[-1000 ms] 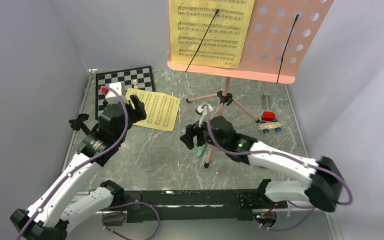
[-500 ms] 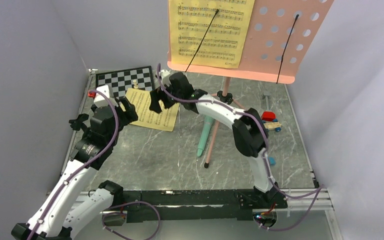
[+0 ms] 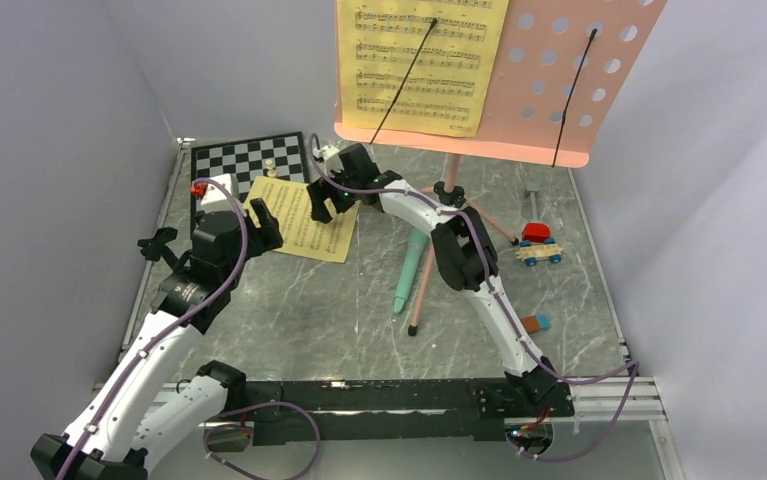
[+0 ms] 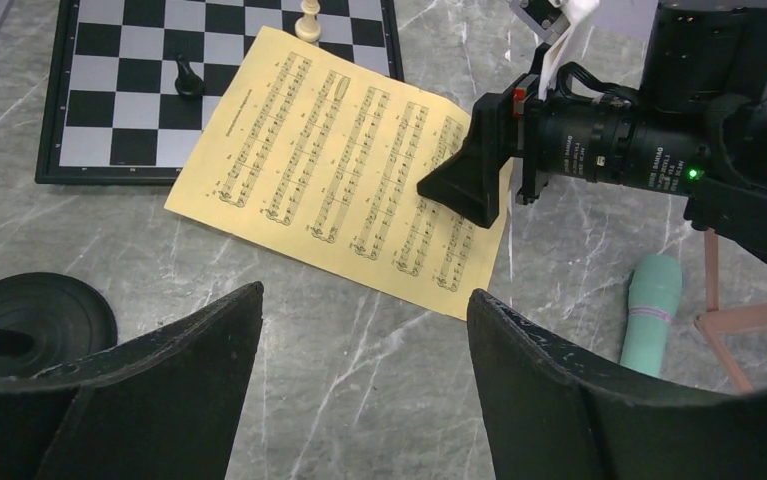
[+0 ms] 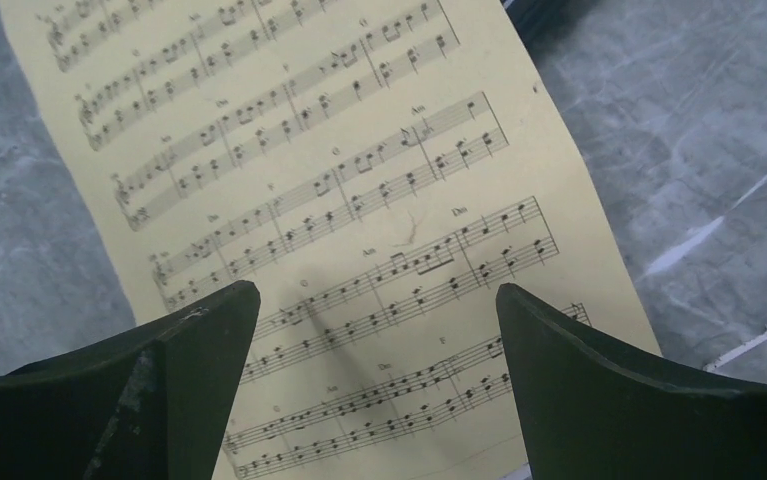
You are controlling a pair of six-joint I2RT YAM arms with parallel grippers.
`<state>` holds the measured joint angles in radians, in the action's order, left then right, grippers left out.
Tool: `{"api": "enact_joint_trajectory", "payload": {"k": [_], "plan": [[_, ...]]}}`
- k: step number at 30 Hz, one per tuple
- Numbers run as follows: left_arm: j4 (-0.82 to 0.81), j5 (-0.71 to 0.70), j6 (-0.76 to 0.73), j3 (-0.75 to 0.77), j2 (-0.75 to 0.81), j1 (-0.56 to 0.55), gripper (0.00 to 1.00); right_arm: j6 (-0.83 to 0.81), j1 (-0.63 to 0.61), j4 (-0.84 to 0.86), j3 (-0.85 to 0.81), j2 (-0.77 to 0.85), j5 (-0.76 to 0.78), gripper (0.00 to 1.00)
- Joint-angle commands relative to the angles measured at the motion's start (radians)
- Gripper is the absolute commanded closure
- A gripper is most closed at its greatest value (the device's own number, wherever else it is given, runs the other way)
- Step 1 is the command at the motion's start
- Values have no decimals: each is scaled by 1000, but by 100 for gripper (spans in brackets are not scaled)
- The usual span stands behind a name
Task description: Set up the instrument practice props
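Observation:
The pink perforated music stand (image 3: 549,90) stands at the back with one yellow sheet-music page (image 3: 424,60) on it. A second yellow page (image 3: 304,220) lies flat on the table, partly over the chessboard's corner; it also shows in the left wrist view (image 4: 339,170) and the right wrist view (image 5: 339,180). My right gripper (image 3: 319,205) (image 5: 376,292) hangs open just above this page's right part. My left gripper (image 3: 264,225) (image 4: 364,300) is open and empty over bare table near the page's front edge. The mint-green tube (image 3: 408,270) (image 4: 652,310) lies by the stand's legs. The black round-base stand (image 4: 34,315) sits at the left.
The chessboard (image 3: 249,160) (image 4: 159,90) lies at the back left with a white piece (image 4: 309,20) and a black piece (image 4: 189,78) on it. A red-and-blue toy car of blocks (image 3: 537,245) and an orange-blue block (image 3: 534,323) lie at the right. Grey walls close in on both sides.
My right arm has stretched from mid-table by the green tube to over the loose page at the back left. My left gripper has shifted slightly above the page's near edge.

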<state>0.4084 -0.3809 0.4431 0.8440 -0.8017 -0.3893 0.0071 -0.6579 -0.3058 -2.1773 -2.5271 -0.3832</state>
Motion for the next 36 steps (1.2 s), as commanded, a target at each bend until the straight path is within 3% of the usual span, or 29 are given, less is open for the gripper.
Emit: {"api": "enact_joint_trajectory", "payload": {"k": [1,8,14,30,36], "plan": [[-38,32,5,-6,-1,10,21,-9,26,101,-38,-3,-37,6],[-46,47,7,-14,-4,16,21,20,24,260,31,-1,43,6],[-47,57,11,-21,-10,18,21,45,26,218,-123,-104,68,6],[-51,77,12,-36,-13,23,21,89,47,277,-164,-158,30,5],[-51,84,14,-37,-12,25,21,80,46,283,-73,-104,-66,5]]}}
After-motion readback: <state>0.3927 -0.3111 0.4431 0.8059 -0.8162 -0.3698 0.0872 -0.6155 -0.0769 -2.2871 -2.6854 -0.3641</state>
